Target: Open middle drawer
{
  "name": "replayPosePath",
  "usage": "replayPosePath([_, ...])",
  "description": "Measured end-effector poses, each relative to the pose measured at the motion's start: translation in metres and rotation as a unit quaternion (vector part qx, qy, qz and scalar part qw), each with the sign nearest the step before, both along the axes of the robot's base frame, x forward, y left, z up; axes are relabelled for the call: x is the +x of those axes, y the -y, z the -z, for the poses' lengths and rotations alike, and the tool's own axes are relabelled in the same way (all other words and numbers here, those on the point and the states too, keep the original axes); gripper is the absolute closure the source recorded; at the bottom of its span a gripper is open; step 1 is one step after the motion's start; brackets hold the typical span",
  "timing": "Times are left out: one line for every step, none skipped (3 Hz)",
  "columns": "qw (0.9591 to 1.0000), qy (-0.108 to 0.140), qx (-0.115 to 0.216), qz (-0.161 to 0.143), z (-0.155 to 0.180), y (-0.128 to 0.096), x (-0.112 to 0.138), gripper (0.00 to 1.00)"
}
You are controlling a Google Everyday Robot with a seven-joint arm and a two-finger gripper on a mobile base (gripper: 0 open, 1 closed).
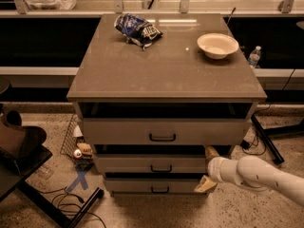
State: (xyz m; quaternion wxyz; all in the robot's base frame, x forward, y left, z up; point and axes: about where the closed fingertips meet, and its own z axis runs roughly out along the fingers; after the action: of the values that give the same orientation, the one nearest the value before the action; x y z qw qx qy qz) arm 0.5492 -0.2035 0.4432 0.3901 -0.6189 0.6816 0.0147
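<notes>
The middle drawer point(128, 164), second of three stacked fronts under the counter point(161, 75), faces open floor point(156, 210) \- the claw point(208, 169) spread wide at its right edge \- with one bowl point(217, 45) and one snack bag point(137, 30) above.

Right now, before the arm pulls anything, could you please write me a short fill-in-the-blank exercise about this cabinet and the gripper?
1. On the cabinet, the white bowl stands to the ____ of the chip bag, as the camera sees it.
2. Below its top, the cabinet shows ____ drawer fronts.
3. The gripper is at the right end of the middle drawer, with its fingers ____.

Missing words: right; three; open.
</notes>
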Motion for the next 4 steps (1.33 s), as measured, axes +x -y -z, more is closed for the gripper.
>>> replayPosePath([0.9997,-0.01,-0.021,-0.011,0.012,-0.01,0.001,0.0])
replayPosePath([0.9997,-0.011,-0.02,-0.011,0.012,-0.011,0.001,0.0])
replayPosePath([0.9993,-0.029,-0.015,-0.015,0.026,-0.014,-0.004,0.18])
replayPosePath([0.9993,-0.03,-0.014,-0.017,0.026,-0.015,-0.005,0.41])
